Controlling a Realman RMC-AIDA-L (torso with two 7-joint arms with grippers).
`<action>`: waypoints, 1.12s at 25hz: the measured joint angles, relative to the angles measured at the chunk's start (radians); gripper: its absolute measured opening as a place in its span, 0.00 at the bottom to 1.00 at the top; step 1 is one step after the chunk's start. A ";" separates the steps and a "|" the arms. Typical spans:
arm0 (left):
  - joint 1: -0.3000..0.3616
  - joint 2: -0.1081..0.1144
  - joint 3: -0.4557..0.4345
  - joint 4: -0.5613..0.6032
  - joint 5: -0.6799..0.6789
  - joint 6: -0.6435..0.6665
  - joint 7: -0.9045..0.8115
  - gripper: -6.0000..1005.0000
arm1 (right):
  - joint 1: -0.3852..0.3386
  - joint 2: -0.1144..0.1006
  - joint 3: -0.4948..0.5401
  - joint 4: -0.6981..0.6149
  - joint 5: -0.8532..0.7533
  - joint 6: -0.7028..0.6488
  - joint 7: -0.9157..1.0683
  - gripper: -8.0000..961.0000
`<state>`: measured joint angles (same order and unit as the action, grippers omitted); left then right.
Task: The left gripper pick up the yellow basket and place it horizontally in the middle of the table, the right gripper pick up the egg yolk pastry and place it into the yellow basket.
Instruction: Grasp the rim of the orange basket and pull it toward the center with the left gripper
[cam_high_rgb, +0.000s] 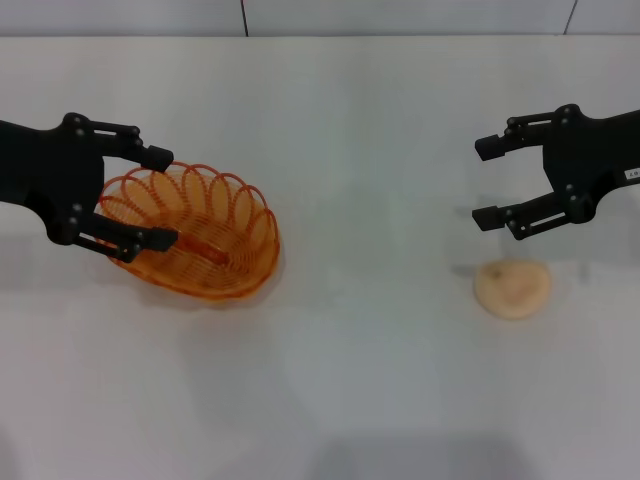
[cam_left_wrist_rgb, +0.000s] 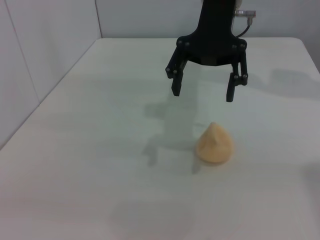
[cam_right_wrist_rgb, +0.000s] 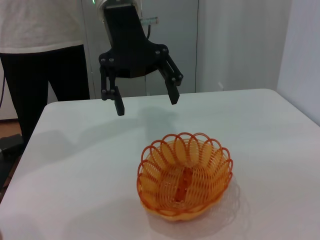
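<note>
The yellow basket (cam_high_rgb: 232, 215) lies on the white table (cam_high_rgb: 350, 360) at the left, empty; it also shows in the right wrist view (cam_right_wrist_rgb: 185, 175). My left gripper (cam_high_rgb: 152, 198) is open and empty. It hangs above the basket's left end without touching it, as the right wrist view (cam_right_wrist_rgb: 147, 102) shows. The egg yolk pastry (cam_high_rgb: 512, 288) lies on the table at the right; it also shows in the left wrist view (cam_left_wrist_rgb: 214, 145). My right gripper (cam_high_rgb: 486, 182) is open and empty, raised a little beyond the pastry, and shows in the left wrist view (cam_left_wrist_rgb: 202, 95) too.
A person in dark trousers (cam_right_wrist_rgb: 40, 75) stands beyond the table's left side. The table's far edge meets a pale wall (cam_high_rgb: 400, 15). Bare tabletop lies between the basket and the pastry.
</note>
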<state>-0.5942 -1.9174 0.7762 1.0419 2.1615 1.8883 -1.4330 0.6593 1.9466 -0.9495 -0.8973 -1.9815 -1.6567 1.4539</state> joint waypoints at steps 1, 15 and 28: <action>0.000 0.000 0.000 0.000 0.000 0.000 0.000 0.87 | 0.000 0.000 0.000 0.000 0.000 0.000 0.000 0.88; 0.003 -0.005 -0.004 0.001 0.000 -0.007 0.002 0.86 | -0.003 0.005 0.000 -0.002 0.004 0.006 -0.002 0.88; 0.079 -0.073 -0.038 0.307 0.006 -0.036 -0.381 0.86 | -0.006 0.009 0.000 -0.016 0.000 0.012 0.009 0.88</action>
<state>-0.5152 -1.9906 0.7383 1.3491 2.1671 1.8521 -1.8140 0.6532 1.9555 -0.9495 -0.9130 -1.9818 -1.6448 1.4627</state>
